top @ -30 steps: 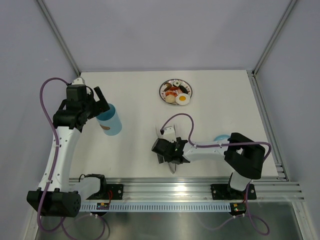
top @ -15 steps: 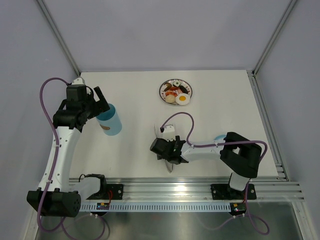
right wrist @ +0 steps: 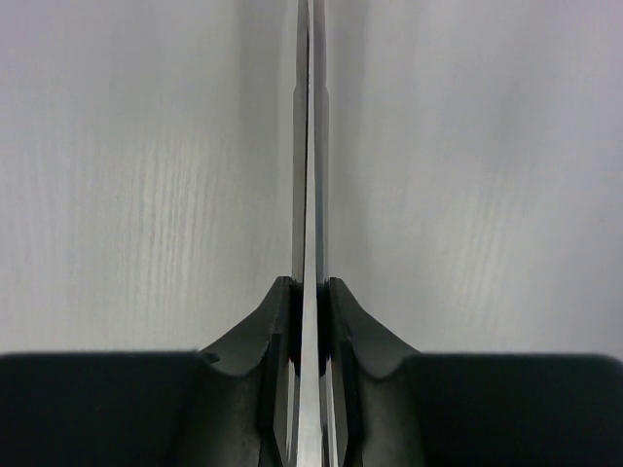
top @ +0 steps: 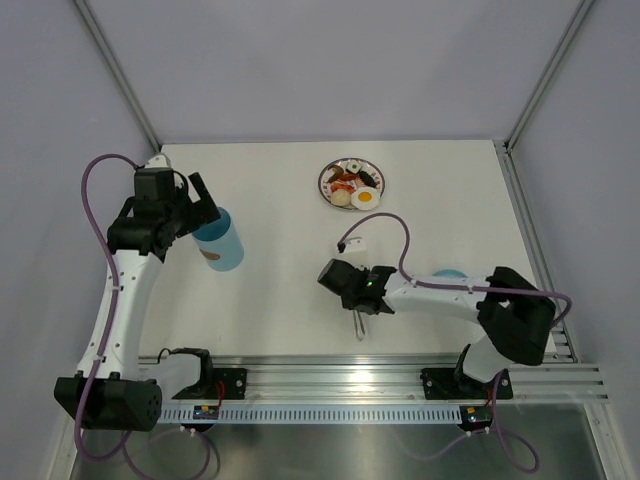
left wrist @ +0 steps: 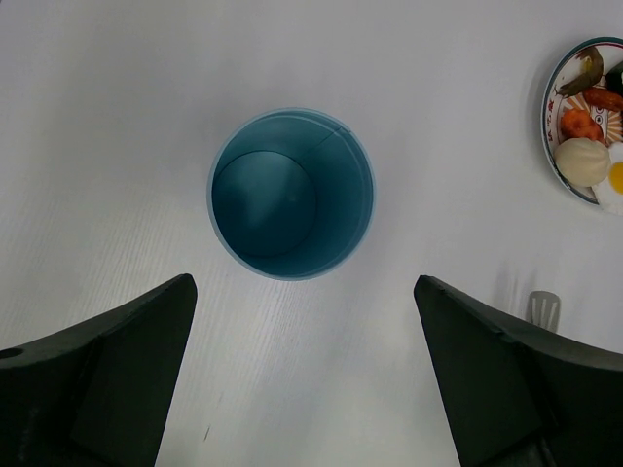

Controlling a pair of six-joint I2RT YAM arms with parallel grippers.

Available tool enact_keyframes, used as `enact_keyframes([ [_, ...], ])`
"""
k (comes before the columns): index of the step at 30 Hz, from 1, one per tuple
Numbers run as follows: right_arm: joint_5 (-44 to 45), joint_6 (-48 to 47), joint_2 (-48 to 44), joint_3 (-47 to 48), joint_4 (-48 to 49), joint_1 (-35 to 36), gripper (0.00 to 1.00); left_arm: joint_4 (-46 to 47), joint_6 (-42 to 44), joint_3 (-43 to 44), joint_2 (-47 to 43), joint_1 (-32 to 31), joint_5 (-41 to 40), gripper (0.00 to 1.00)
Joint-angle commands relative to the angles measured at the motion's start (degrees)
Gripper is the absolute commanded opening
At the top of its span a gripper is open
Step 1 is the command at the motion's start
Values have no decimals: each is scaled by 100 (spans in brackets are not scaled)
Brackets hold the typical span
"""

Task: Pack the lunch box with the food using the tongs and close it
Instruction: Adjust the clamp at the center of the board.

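The light-blue lunch box (top: pixel 218 243) stands upright at the left and has nothing inside (left wrist: pixel 292 195). My left gripper (top: pixel 200 205) hovers over it, jaws wide open, with both dark fingers (left wrist: pixel 136 370) low in the left wrist view. The food (top: pixel 353 185) lies on a red-patterned plate at the back middle, the fried egg (top: pixel 366 198) at its near edge. The silver tongs (top: pixel 359 325) lie near the table's front. My right gripper (top: pixel 357 303) is shut on them. In the right wrist view the tongs (right wrist: pixel 310 146) run straight ahead, their two arms pressed together between my fingers (right wrist: pixel 268 321).
The round blue lid (top: pixel 447 275) lies at the right, partly behind my right forearm. The plate's rim (left wrist: pixel 557 165) and one tongs end (left wrist: pixel 544 307) show at the right of the left wrist view. An aluminium rail (top: pixel 380 375) runs along the table's front edge.
My right gripper has closed from open onto the tongs and shifted to the right with them, its elbow swinging right too. The left arm has not moved.
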Motion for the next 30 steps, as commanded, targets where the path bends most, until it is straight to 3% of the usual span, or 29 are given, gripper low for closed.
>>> enact_keyframes([
  [1, -398, -603, -961, 187, -636, -455, 19, 175, -56, 332, 96, 39, 5, 99],
  [8, -1374, -1149, -1999, 697, -1656, -1237, 22, 289, -258, 447, 263, 48, 241, 99],
  [12, -1146, -1158, -1913, 619, -1754, -1334, 22, 369, -311, 360, 281, 48, 268, 99],
  [19, -277, -1571, -1174, 153, -464, -1317, 24, 404, -302, 280, 307, 57, 321, 99],
  [30, 32, -1405, -216, -225, 839, -1326, 33, 448, -223, 175, 298, 57, 295, 99],
])
